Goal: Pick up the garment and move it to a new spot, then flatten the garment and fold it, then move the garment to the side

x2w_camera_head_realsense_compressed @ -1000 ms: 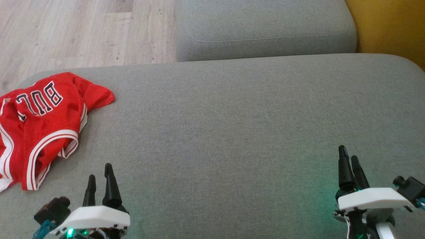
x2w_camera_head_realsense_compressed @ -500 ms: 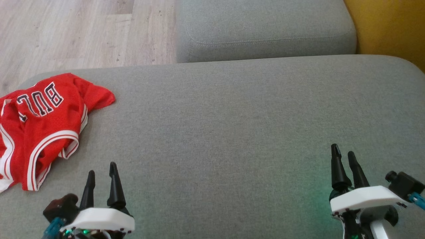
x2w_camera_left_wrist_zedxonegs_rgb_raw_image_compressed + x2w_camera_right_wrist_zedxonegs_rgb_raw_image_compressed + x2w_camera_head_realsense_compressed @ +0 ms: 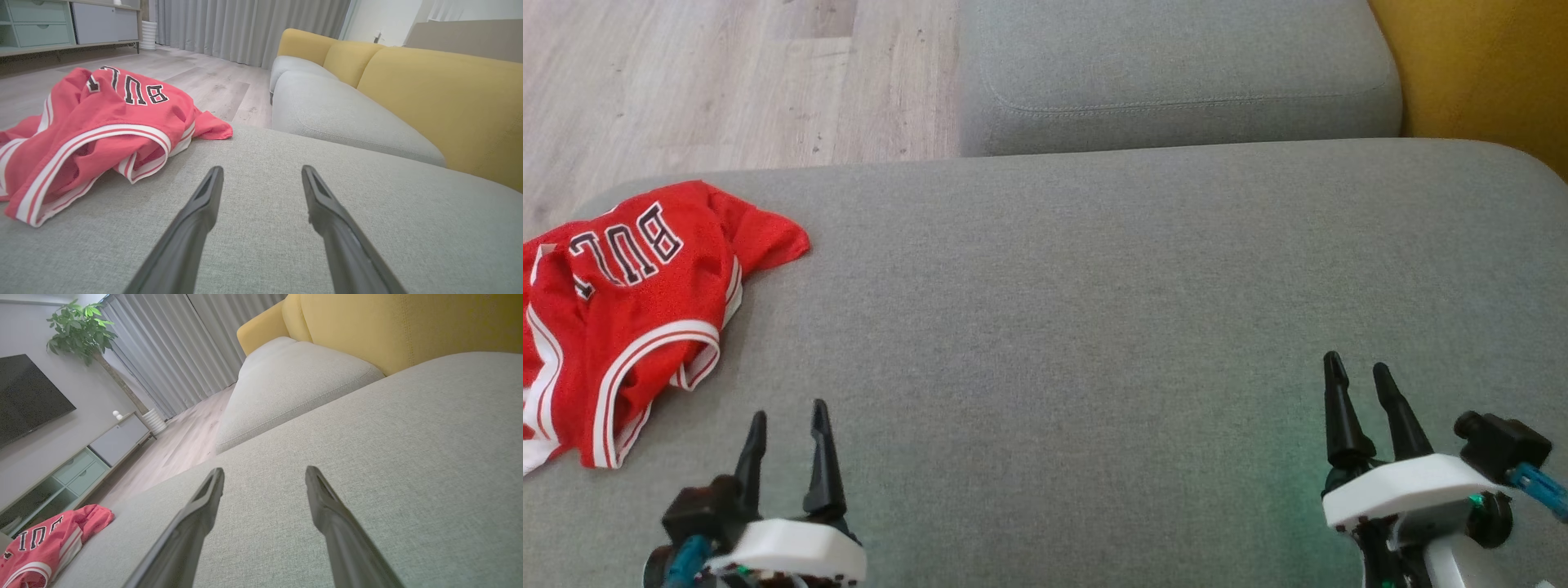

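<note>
My left gripper (image 3: 789,411) is open, with nothing between the fingers (image 3: 200,216). It sits low over the grey seat (image 3: 1054,327), at the lower left of the head view. My right gripper (image 3: 1356,363) is also open and empty. It is at the lower right over the same seat, well apart from the left one.

The jersey (image 3: 621,318) is red with white trim and black letters "BUL" edged in white. It lies crumpled on the seat's far-left corner, close to the edge by the wood floor (image 3: 686,82). Part of it runs off the left edge of the head view. One trimmed opening gapes toward me; I can't tell if it is an armhole or the neck.

The jersey is ahead and to the left of my left gripper, near but not touching. In the left wrist view it lies left of the fingers with bare seat between. In the right wrist view it shows at the bottom-left corner, well apart from my right gripper.

Beyond the seat is a second grey cushion (image 3: 1176,73), with the yellow backrest (image 3: 1478,65) to its right. The left wrist view shows a grey curtain (image 3: 245,28) and a pale green cabinet (image 3: 41,24) across the floor. The right wrist view shows a TV (image 3: 24,396) on the wall and a plant (image 3: 77,326) by the curtain.
</note>
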Available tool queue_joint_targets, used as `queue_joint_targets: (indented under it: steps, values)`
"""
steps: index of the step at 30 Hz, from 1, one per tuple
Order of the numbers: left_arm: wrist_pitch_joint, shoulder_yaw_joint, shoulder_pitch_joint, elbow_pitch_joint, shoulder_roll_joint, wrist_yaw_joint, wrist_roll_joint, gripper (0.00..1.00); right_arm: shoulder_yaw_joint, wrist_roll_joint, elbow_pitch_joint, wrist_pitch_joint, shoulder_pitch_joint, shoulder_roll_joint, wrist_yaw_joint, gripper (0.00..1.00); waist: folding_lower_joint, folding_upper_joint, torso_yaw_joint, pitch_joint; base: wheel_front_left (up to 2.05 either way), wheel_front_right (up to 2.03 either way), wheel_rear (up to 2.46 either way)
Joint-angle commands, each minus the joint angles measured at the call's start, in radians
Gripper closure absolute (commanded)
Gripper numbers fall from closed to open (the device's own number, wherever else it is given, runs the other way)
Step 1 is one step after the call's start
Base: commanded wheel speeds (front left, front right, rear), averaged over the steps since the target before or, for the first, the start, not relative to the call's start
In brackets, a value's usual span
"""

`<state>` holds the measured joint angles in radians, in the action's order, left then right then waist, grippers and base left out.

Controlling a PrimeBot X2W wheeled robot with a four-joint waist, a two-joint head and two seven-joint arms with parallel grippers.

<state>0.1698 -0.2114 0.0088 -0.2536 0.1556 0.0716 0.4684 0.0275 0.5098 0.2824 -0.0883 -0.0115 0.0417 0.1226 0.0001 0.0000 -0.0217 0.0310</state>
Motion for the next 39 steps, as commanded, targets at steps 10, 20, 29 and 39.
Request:
queue_joint_targets:
  steps: [10,20,29,39]
  values:
    - [0.030,-0.001,-0.036,0.024,0.029,0.033,-0.110,0.00,0.035,-0.126,-0.042,-0.024,-0.053,0.008,0.007,0.00,0.0000,0.0000,0.000,0.003,0.00,0.00,0.00]
    - [0.051,-0.028,-0.040,0.026,0.042,0.051,-0.204,0.00,0.054,-0.234,-0.048,-0.042,-0.054,0.008,0.008,0.00,-0.0001,0.0000,0.000,0.006,0.00,0.00,0.00]
    - [0.043,-0.023,-0.038,0.024,0.033,0.053,-0.206,0.00,0.047,-0.301,-0.050,-0.047,-0.048,0.008,0.008,0.00,-0.0001,0.0000,-0.003,0.010,0.00,0.00,0.00]
    - [0.021,-0.007,-0.035,0.021,0.032,0.056,-0.165,0.00,0.031,-0.296,-0.053,-0.049,-0.035,0.008,0.008,0.00,-0.0001,0.0000,0.006,0.012,0.00,0.00,0.00]
